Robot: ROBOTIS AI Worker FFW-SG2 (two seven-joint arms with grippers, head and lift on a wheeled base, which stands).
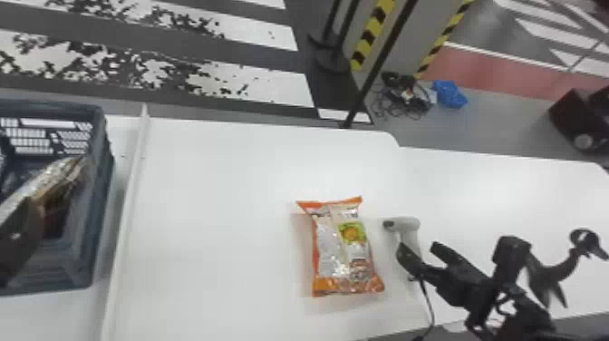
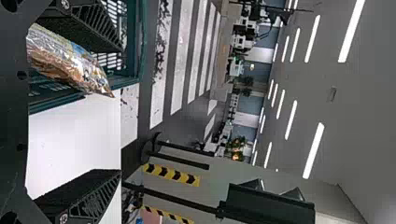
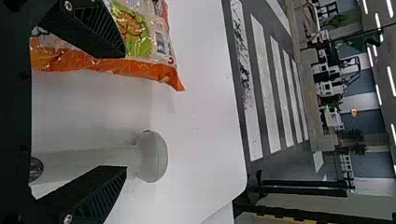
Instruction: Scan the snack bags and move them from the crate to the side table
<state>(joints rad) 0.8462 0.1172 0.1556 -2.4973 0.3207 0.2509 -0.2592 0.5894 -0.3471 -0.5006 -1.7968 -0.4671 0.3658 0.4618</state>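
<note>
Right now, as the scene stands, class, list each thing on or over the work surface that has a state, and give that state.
Left tool: open, fingers apart
Right tool: open, fingers apart
Crate: open-topped, bag inside
Silvery bag: tilted, in the crate
Orange bag: lying on the white table
Scanner: resting on the table, ungripped

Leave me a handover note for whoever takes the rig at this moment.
Left gripper: at the crate, jaws open beside a silvery bag.
Right gripper: over the table, jaws open near the scanner.
Done: orange snack bag is out on the table; whether it was scanned can't be told.
Left: the silvery bag, still in the crate, to scan and move.
</note>
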